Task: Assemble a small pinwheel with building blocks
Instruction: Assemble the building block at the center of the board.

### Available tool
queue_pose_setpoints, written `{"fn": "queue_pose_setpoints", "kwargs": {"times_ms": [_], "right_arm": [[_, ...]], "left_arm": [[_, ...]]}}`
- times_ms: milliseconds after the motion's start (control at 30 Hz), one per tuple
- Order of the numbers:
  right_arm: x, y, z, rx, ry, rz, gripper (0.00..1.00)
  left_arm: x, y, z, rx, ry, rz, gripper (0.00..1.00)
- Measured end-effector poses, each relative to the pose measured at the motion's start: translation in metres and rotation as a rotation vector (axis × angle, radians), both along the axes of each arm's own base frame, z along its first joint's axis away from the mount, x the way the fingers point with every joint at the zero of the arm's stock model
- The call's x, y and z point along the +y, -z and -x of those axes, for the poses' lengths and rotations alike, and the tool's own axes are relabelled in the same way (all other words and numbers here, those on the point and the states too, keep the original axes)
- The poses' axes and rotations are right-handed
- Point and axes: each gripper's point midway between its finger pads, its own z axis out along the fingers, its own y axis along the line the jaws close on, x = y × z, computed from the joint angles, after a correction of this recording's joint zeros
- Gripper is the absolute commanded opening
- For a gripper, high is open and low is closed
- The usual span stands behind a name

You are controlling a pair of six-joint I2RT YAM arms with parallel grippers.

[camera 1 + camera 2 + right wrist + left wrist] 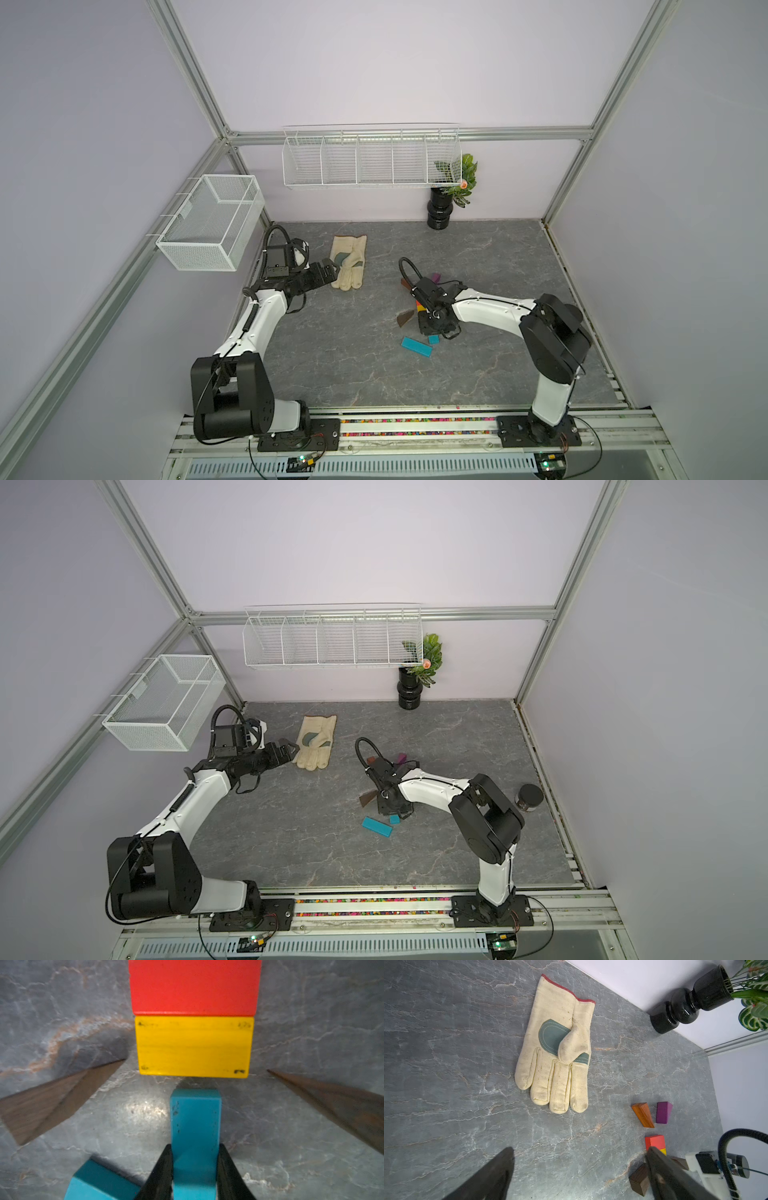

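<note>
In the right wrist view my right gripper (195, 1153) is shut on a teal bar (195, 1122) that points at the yellow block (194, 1047), with a small gap between them. The red block (194, 987) lies against the yellow one. A brown wedge (52, 1101) lies on one side and another brown wedge (342, 1105) on the other. A second teal bar (416, 347) lies loose beside the gripper. Farther back sit a purple wedge (663, 1112) and an orange-brown wedge (643, 1114). My left gripper (580, 1151) hovers open and holds nothing.
A cream work glove (349, 262) lies just ahead of the left gripper. A black vase with a plant (439, 210) stands at the back wall. Two white wire baskets (372, 160) hang above the table. A dark jar (529, 798) sits near the right edge.
</note>
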Motion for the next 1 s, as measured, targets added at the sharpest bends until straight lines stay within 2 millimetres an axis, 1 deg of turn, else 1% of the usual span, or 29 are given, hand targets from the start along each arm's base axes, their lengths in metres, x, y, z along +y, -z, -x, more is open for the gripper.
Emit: {"fn": "queue_pose_setpoints", "kwargs": {"times_ms": [433, 1000], "right_arm": [[0.0039, 0.0001, -0.0048, 0.000, 0.013, -0.011, 0.30], [0.0041, 0.0000, -0.0071, -0.001, 0.017, -0.012, 0.32]], "left_arm": [[-0.0011, 0.0001, -0.0009, -0.002, 0.005, 0.005, 1.00], [-0.0024, 0.0013, -0.0008, 0.002, 0.010, 0.011, 1.00]]}}
